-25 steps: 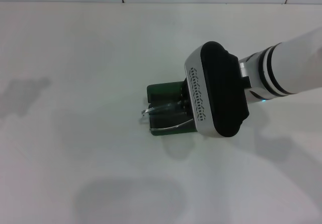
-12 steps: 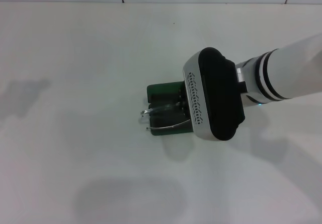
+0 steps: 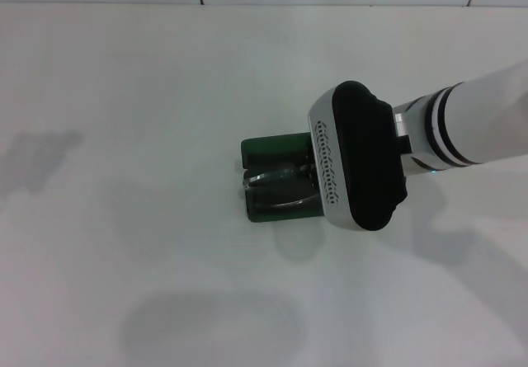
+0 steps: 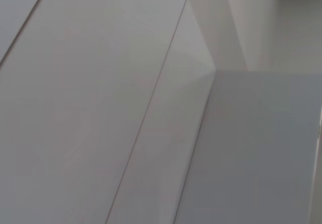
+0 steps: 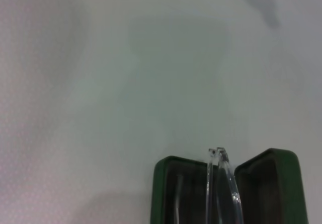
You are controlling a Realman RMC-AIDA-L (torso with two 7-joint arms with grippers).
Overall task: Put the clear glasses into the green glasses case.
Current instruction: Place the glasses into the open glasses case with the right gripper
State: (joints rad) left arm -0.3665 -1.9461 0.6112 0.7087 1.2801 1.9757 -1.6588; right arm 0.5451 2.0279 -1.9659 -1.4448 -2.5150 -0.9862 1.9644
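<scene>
Clear glasses [image 3: 276, 177] over green glasses case [image 3: 268, 148]

Clear glossy plastic glasses [image 5: 224, 189]; matt green case [image 3: 266, 148]; smooth white table [image 3: 124, 95]

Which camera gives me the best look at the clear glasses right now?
The right wrist view: the clear glasses show as a thin transparent frame standing over the open green glasses case. In the head view the glasses are faint against the case lining and partly hidden by the right end effector housing. The left wrist view shows only blank surfaces.
</scene>
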